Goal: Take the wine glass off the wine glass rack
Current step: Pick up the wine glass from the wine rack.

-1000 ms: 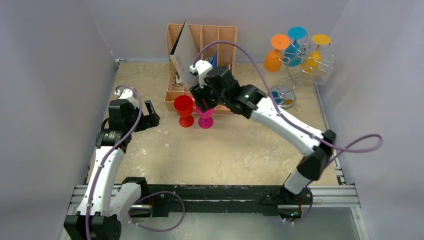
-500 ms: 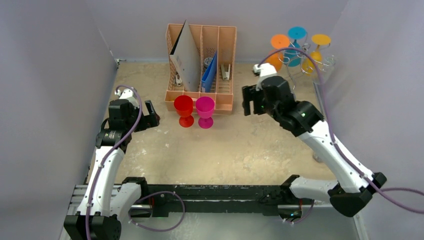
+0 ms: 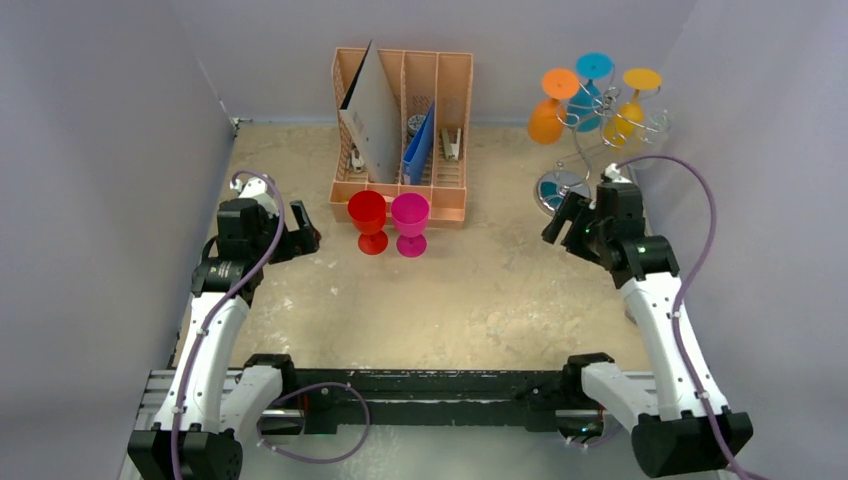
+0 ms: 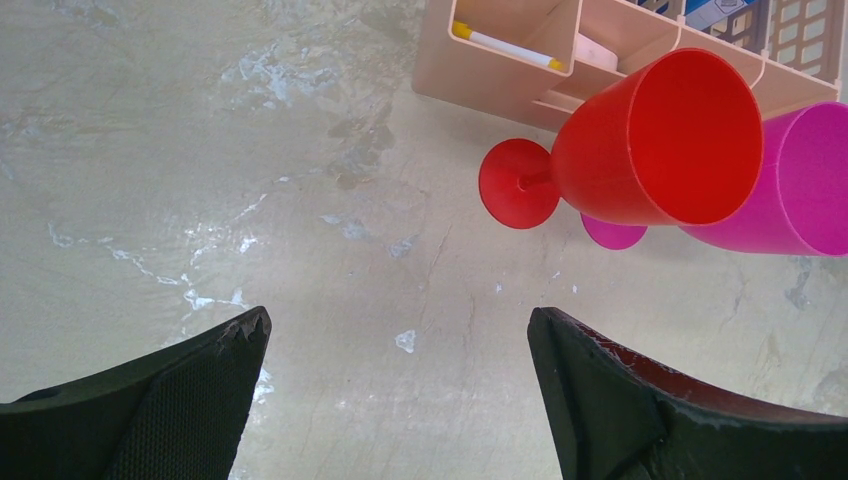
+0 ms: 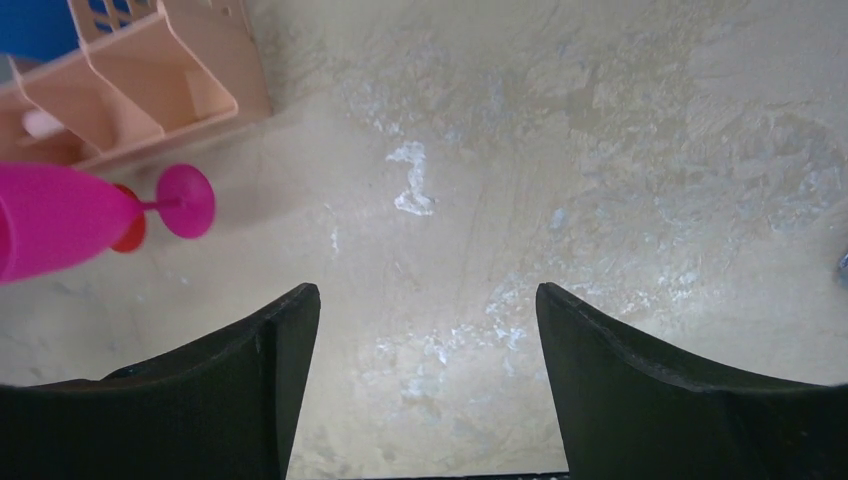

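The wine glass rack (image 3: 583,150), a silver wire stand on a shiny disc base (image 3: 560,187), stands at the back right. Four wine glasses hang upside down from it: orange (image 3: 548,115), blue (image 3: 590,95), yellow and clear. My right gripper (image 3: 560,225) (image 5: 427,295) is open and holds nothing, high over the table just in front of the rack's base. My left gripper (image 3: 305,235) (image 4: 400,325) is wide open at the left, with only bare table between its fingers. It points toward a red glass (image 3: 368,220) (image 4: 650,140).
The red glass and a magenta glass (image 3: 410,222) (image 5: 60,215) stand upright side by side in front of a peach slotted organiser (image 3: 468,100) at the back centre. Grey walls close in the table on both sides.
My right arm has swung from the magenta glass by the organiser over to the rack's base, its jaws opening wider. The magenta glass stays standing. The left arm has not moved.
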`<state>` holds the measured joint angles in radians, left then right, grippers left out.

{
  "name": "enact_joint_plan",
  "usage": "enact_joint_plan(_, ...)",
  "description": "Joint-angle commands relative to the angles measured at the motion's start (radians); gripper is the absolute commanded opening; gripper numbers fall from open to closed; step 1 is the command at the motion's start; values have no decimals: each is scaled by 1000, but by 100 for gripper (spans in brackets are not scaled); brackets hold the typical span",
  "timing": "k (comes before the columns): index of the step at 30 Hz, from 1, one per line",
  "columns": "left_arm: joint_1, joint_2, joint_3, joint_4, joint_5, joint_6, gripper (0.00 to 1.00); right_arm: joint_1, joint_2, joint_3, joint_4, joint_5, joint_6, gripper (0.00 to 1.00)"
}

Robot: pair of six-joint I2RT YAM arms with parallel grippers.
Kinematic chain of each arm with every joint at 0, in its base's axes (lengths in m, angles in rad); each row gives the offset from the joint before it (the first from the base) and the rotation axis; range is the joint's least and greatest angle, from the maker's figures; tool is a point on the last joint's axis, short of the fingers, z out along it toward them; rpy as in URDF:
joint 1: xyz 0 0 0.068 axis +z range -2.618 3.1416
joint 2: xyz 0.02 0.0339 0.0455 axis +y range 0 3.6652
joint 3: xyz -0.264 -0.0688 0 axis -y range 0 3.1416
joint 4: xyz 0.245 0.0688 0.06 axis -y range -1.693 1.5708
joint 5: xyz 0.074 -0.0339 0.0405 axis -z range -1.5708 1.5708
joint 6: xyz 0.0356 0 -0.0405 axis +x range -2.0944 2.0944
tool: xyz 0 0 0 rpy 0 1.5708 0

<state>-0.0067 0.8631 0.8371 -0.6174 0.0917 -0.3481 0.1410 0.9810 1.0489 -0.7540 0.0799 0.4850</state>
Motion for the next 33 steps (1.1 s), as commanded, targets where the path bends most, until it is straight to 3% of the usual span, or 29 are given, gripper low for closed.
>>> enact_joint_plan(1,5,-5,-2,31,13,17,100,-119,-28,26,33,-121,93,82)
enact_joint_plan(7,5,-17,-1,28,1,18,100,-302,-72,1,60,-127,206,82)
enact_joint_plan(11,5,-18,-3,33,2,19,100,-376,-44,75,23,-144,239,81)
enact_joint_plan(19,5,-23,-4,35,6,21,100,-379,-59,286,-28,-6,157,80)
enact_joint_plan(23,5,-18,-3,38,18,21,100,-378,36,430,-86,27,131,86)
enact_joint_plan(33,5,-31,-1,34,-1,26,100,-385,235,696,-109,80,147,86)
